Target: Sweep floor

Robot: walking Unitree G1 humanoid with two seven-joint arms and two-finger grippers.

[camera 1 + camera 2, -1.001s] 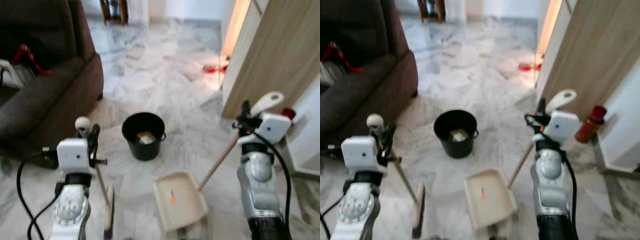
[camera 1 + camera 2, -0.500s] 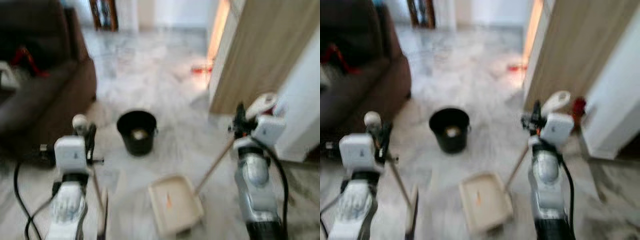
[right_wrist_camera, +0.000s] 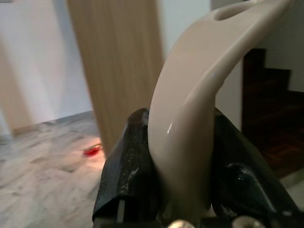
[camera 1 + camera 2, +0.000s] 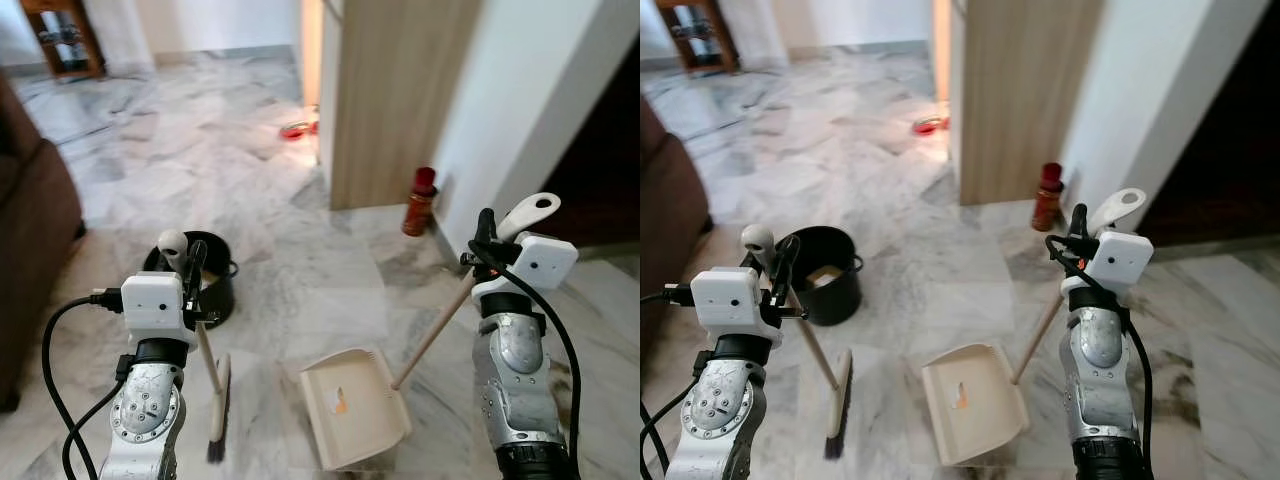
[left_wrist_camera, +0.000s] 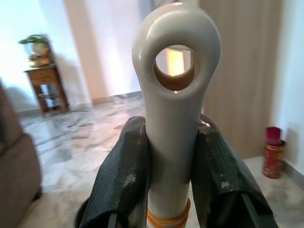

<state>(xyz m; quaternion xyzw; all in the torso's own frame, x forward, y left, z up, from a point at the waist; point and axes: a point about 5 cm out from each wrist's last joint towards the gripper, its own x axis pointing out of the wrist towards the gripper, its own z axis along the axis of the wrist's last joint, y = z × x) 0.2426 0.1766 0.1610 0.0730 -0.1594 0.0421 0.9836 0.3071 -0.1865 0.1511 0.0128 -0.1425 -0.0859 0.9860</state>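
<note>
Head view: left jaws clamp upright broom point(image 4: 207, 375); right jaws clamp slanted dustpan point(image 4: 355, 408) handle.

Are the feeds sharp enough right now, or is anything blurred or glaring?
Left eye view: sharp, with bright glare on the floor by the doorway. Left wrist view: broom handle sharp, room soft. Right wrist view: dustpan handle close, background blurred.

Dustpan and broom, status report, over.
Left gripper shut on broom. Right gripper shut on dustpan, orange scrap in pan. Black bucket ahead left, red bottle by wall.
</note>
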